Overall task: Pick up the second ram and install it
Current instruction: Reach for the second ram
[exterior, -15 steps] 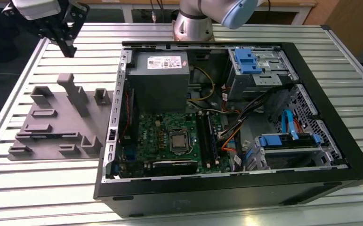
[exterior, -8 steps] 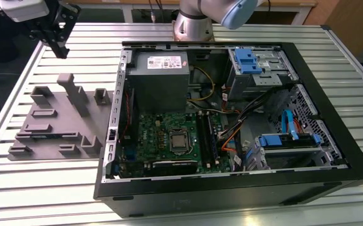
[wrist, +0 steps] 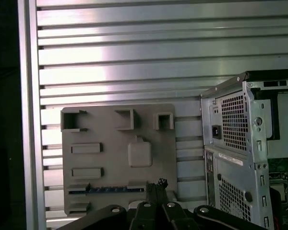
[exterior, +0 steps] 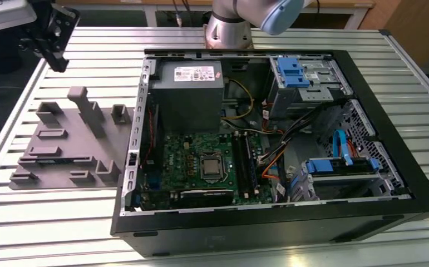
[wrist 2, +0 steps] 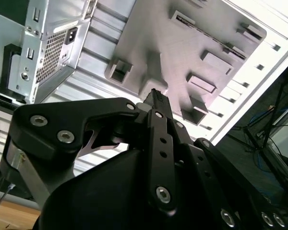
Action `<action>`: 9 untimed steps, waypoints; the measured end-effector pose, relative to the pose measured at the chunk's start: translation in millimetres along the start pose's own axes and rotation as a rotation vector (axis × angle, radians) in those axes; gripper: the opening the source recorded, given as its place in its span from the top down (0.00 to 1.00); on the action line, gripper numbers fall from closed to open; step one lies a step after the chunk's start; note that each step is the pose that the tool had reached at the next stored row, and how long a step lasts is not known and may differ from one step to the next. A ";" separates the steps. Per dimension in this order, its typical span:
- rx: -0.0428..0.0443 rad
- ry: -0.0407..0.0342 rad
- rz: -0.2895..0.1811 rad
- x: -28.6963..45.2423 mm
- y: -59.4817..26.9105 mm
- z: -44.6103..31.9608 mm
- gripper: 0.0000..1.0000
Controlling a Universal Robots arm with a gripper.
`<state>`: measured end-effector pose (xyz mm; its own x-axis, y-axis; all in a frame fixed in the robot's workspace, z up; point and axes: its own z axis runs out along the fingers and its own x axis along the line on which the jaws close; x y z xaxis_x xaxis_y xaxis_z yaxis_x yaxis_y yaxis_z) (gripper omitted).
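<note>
The tool (wrist: 157, 186) hovers over the grey fixture (exterior: 65, 150), fingers together and empty. The second ram (wrist: 105, 190) lies in that fixture's slot, not yet picked up or installed.

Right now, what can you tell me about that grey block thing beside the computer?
The fixture is a flat grey slab, matte like plastic, with upright posts, blocks and shallow rectangular pockets rising from it. It lies flat on the slatted metal table, at the exterior view's left of the open computer case. A thin dark ram lies in a slot along one of its edges.
</note>
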<state>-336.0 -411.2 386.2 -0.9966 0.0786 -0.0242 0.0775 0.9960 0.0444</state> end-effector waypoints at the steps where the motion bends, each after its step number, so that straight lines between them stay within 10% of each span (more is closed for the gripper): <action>1: 0.0000 0.0000 0.000 2.7 -0.8 0.1 0.89; 9: 0.0001 0.0001 0.000 24.4 -6.9 0.8 0.89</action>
<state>-360.8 -416.2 384.5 -0.9966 0.0786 -0.0241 0.0774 0.9960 0.0443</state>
